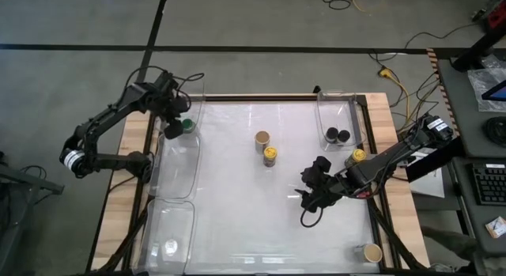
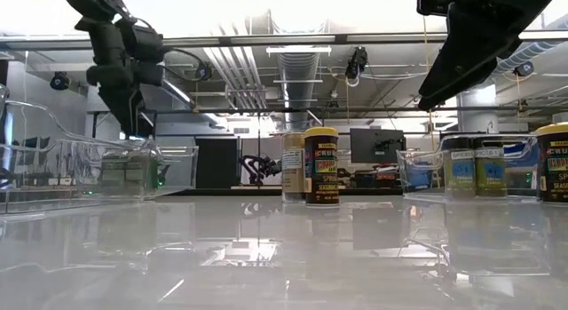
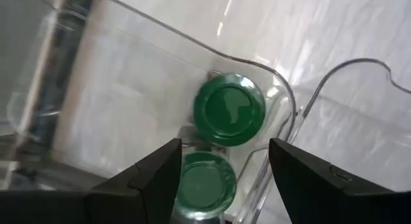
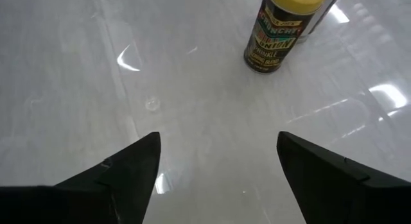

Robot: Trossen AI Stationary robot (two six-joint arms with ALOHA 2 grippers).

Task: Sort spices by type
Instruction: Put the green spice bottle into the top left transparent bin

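Note:
Two green-lidded spice jars stand in the clear far-left bin (image 1: pixel 180 161); one green jar (image 3: pixel 229 110) lies just beyond my fingers, the other green jar (image 3: pixel 204 182) sits between them. My left gripper (image 1: pixel 171 127) hangs open above that bin, its fingers on either side of the nearer green jar. A tan-lidded jar (image 1: pixel 262 138) and a yellow-lidded jar (image 1: pixel 270 156) stand upright mid-table. My right gripper (image 1: pixel 306 194) is open, well above bare table, right of the yellow-lidded jar (image 4: pixel 279 31).
Two black-lidded jars (image 1: pixel 337 135) stand in the far-right clear bin (image 1: pixel 336 98). Another yellow-lidded jar (image 1: pixel 359 156) stands near the right edge, and a tan-lidded jar (image 1: pixel 371 251) at the near-right corner. A second clear bin (image 1: pixel 170 224) sits near left. Cables trail behind both arms.

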